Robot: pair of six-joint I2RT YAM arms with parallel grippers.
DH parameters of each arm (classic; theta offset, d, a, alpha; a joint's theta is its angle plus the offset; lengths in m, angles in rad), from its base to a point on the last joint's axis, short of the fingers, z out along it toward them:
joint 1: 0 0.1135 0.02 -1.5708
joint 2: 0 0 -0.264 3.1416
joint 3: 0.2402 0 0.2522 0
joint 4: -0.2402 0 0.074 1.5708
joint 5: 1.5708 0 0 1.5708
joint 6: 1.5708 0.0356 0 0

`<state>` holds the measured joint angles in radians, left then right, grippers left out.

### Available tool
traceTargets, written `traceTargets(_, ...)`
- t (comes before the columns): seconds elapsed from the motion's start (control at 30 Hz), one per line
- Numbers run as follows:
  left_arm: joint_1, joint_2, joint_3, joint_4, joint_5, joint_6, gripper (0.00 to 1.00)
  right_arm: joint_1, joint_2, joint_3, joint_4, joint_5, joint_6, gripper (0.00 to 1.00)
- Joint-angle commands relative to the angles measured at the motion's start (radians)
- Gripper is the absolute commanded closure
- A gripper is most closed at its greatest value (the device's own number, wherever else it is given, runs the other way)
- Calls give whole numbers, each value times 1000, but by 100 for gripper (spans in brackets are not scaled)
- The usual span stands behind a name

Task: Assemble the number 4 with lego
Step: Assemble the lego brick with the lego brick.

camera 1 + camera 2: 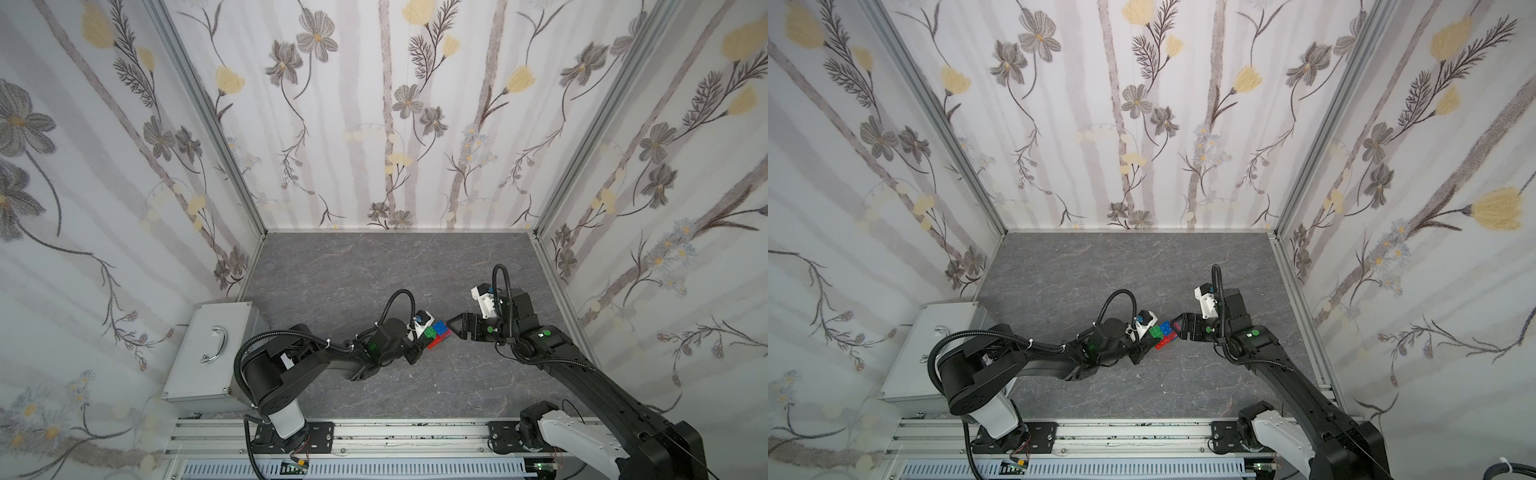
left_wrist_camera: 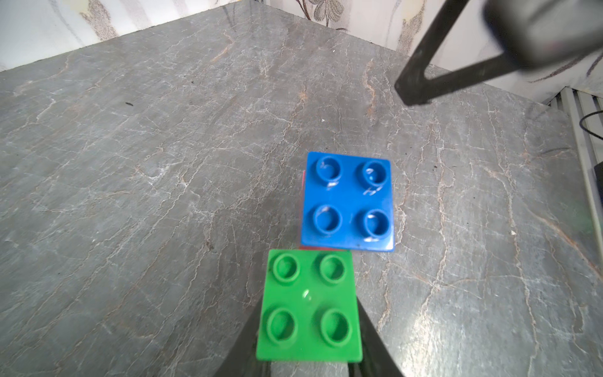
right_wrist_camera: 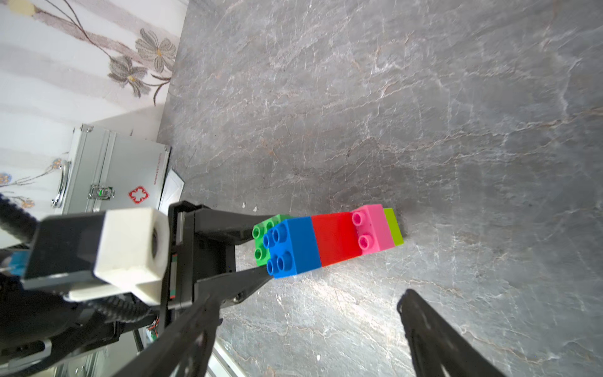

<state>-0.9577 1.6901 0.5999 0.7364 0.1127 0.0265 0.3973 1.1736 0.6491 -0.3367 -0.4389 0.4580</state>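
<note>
L→R, clock calls taken in the top views with table centre as hub.

- metal case [image 1: 210, 353] at 8 o'clock, off the work area, ignore.
- left gripper [image 2: 308, 341]: clamped on the green brick [image 2: 310, 293], one finger on each flat side face. It comes in from 9 o'clock of the build.
- the number 4 [image 3: 326, 241] is about centre of the table [image 1: 374, 270], held by that grip. In the right wrist view the long stroke runs blue brick [image 3: 293, 248], red section [image 3: 339, 235], pink brick [image 3: 372, 231], lime brick [image 3: 393, 228]. The lime end is at or just above the table; can't tell if it touches. Can't count all seven bricks from here.
- right gripper [image 1: 453, 329]: jaws wide, empty, just beside the build at 3 o'clock, not touching.

Handling, my read:
- Light, stiff, hard plastic that won't crush.
- The faces are smooth, so slippery under a light pinch.
- Weak points are the stud joints. The long stroke acts as a lever, so side load will likely pop a seam.
- Take hold on opposing flat side faces, never across studs, close to the crossbar.
- If the right takes over, grab the red section mid-stroke and squeeze square so it doesn't twist out.
</note>
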Motion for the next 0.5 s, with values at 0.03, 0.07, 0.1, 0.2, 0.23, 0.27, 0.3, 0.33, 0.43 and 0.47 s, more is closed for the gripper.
traceTargets(0.03, 0, -3, 7, 12, 13, 2, 78, 0, 50, 2, 20, -39, -28, 22)
traceTargets(0.07, 0, -4, 7, 12, 13, 1, 78, 1, 63, 7, 21, -43, -29, 26)
traceTargets(0.1, 0, -3, 7, 12, 14, 1, 78, 1, 73, 13, 25, -54, -31, 28)
traceTargets(0.2, 0, -4, 6, 9, 12, 0, 78, 4, 103, 37, 26, -72, -32, 37)
traceTargets(0.23, 1, -4, 6, 9, 13, 0, 78, 4, 112, 48, 20, -72, -39, 40)
traceTargets(0.27, 0, -3, 6, 9, 12, 0, 78, 4, 121, 56, 16, -71, -43, 42)
traceTargets(0.3, 0, -3, 6, 8, 12, 0, 77, 5, 129, 63, 11, -73, -49, 43)
traceTargets(0.33, 0, -3, 7, 9, 10, 0, 77, 5, 136, 70, 6, -80, -56, 44)
traceTargets(0.43, 0, -4, 7, 9, 10, 0, 77, 8, 157, 86, -8, -90, -72, 46)
traceTargets(0.47, -1, -3, 9, 8, 12, 0, 77, 8, 163, 88, -10, -92, -75, 47)
